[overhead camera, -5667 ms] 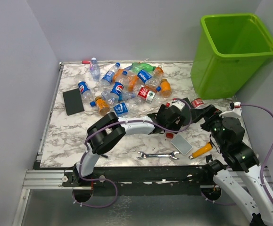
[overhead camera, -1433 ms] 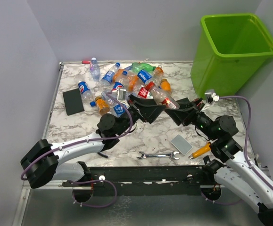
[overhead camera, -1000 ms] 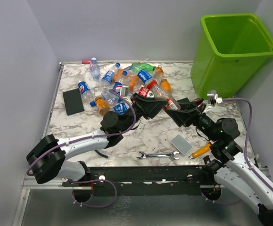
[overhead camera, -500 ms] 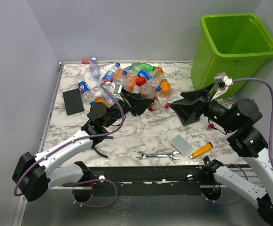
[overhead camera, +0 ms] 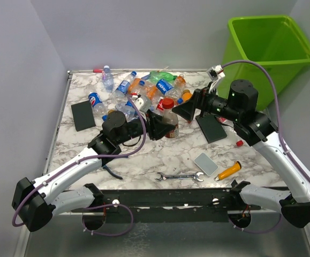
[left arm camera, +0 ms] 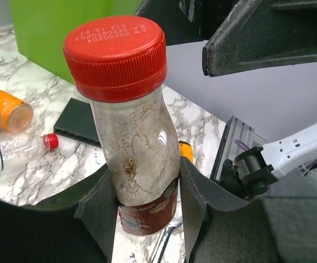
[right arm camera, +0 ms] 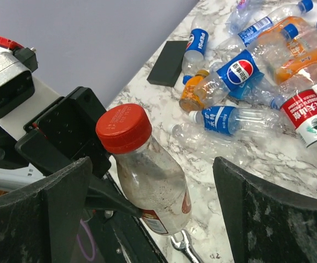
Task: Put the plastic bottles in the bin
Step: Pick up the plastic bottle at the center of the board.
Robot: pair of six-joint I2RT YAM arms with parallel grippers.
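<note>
Bottle (left arm camera: 136, 148), one, red-capped, upright in pinch of left gripper (left arm camera: 144, 213); right gripper (right arm camera: 153, 164) spread wide; one green bin (overhead camera: 251, 69)

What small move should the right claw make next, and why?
Probably ease the open right claw forward until its fingers flank the upper body of the red-capped bottle. The left claw grips that bottle upright by its lower part, leaving the top free, and the right claw faces it, wide open and not touching.
</note>
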